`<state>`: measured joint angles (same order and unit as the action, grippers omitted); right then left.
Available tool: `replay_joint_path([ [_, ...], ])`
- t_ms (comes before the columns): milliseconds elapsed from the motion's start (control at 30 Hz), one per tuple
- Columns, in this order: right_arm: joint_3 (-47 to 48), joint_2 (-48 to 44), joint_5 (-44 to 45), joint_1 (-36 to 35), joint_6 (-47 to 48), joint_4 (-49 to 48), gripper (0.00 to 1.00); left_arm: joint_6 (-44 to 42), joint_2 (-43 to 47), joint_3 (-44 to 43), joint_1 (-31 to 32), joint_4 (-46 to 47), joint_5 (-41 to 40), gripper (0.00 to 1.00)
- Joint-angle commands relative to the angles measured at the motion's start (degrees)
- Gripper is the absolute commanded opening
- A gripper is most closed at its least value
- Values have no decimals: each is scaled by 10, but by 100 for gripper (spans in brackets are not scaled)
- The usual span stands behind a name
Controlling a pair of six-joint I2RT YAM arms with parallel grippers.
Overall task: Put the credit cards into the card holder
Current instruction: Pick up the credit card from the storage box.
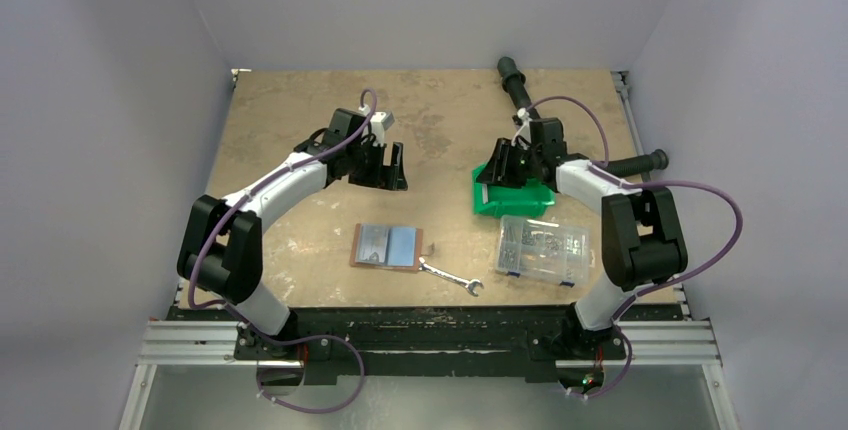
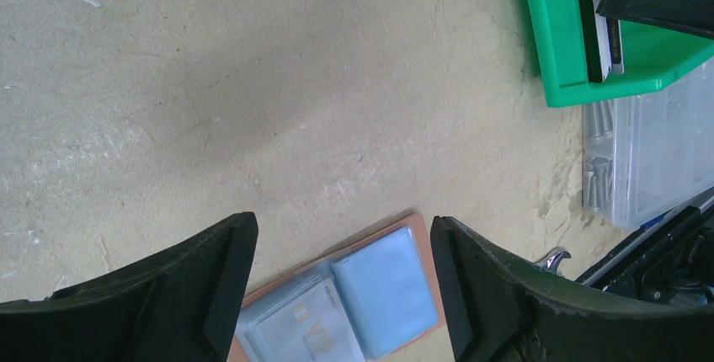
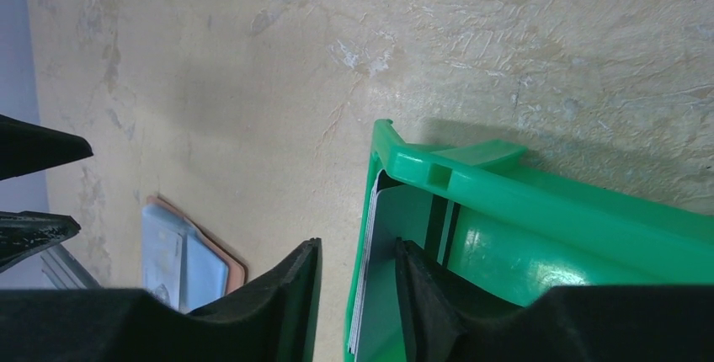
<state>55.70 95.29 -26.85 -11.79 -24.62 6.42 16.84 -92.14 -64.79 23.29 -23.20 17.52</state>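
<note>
The credit cards [image 3: 400, 215] are standing on edge inside the green bin [image 3: 539, 202], mostly hiding behind its end wall; their number is unclear. The right gripper [image 3: 358, 248] is straddling that wall and the cards, jaws partly apart, pinching nothing. The card holder [image 1: 388, 246] is lying open on the table [image 1: 300, 110], well apart from the bin. The left gripper [image 2: 343, 226] is hanging near it, spread wide, empty.
</note>
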Motion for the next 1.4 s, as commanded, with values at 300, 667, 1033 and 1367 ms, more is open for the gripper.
replay_joint_path([
  [300, -11, -26, -29, 8, -6, -22, 34, -9, 16, 3, -1, 20, 10, 80],
  [667, -22, -36, -48, 17, -14, -33, 29, -8, 17, 5, -1, 21, 11, 80],
  [1033, -26, -44, -57, 23, -14, -34, 13, -7, 15, 6, -1, 23, 17, 80],
  [1367, -28, -40, -12, 23, 13, -21, 50, -5, 13, 7, -1, 25, 23, 80],
])
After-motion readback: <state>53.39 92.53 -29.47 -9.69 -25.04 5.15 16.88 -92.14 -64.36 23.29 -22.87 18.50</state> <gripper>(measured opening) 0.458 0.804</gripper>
